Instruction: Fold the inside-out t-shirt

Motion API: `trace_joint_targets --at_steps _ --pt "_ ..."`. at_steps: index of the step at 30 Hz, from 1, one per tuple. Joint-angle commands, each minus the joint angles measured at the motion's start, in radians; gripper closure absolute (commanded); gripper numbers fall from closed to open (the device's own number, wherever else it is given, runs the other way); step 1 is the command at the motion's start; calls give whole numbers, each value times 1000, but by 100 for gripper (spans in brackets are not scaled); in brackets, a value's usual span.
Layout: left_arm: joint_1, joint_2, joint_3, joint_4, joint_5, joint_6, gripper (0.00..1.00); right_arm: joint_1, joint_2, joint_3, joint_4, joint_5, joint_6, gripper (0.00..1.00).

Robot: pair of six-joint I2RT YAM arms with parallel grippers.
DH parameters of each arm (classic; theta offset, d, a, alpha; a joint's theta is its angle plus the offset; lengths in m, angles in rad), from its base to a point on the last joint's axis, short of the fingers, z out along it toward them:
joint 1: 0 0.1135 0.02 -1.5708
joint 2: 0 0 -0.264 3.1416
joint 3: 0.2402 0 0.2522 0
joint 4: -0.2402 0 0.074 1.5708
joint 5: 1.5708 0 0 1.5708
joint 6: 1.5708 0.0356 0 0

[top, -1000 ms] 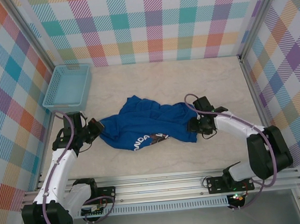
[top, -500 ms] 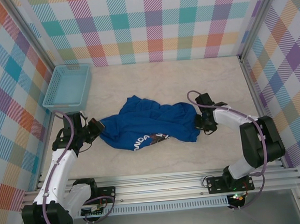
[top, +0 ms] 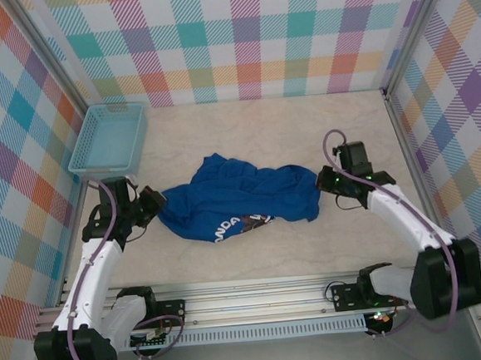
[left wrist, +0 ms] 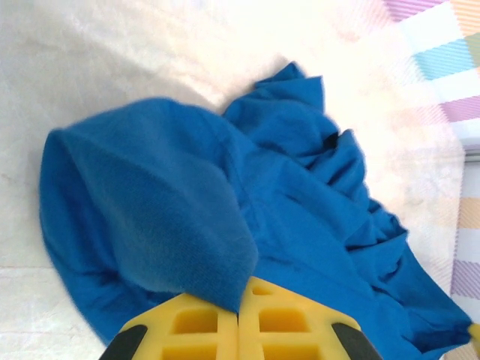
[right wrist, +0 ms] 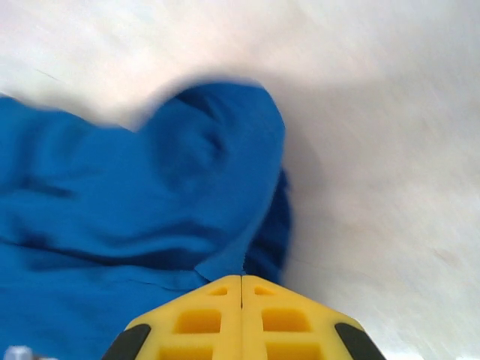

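blue t-shirt (top: pixel 242 198), long axis left-right, left pincer (left wrist: pixel 240 296) and right pincer (right wrist: pixel 241 283) clenched on its ends

The top view looks steeply down from above and behind the arm bases, far enough back to take in the whole desk (top: pixel 245 129). Each wrist view looks out along its own pressed-together jaws, very close to the blue t-shirt (top: pixel 233 193) just ahead of them. The left looks from the cloth's left end, the right from its right end. All three views share that t-shirt.
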Motion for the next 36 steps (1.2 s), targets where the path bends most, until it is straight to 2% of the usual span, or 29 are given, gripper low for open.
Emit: trace_joint_targets --at_steps 1,9,12,18,24,28,36 --pt "25 19 153 57 -9 -29 100 -57 -74 70 227 -140 -42 100" --pt "219 88 498 11 97 -79 100 -229 -99 231 408 -386 8 100" --pt "236 104 537 6 143 -79 100 -247 -123 229 395 -415 -4 100" --pt "235 142 437 -15 253 -39 100 -246 -141 125 290 -489 41 100" --pt "218 140 331 -62 293 21 100 -223 -147 3 183 -500 51 100" --pt "202 129 286 -47 270 22 100 -144 -64 -52 84 -455 50 100" --pt "189 155 240 -12 252 28 100 -47 147 -110 85 -430 34 100"
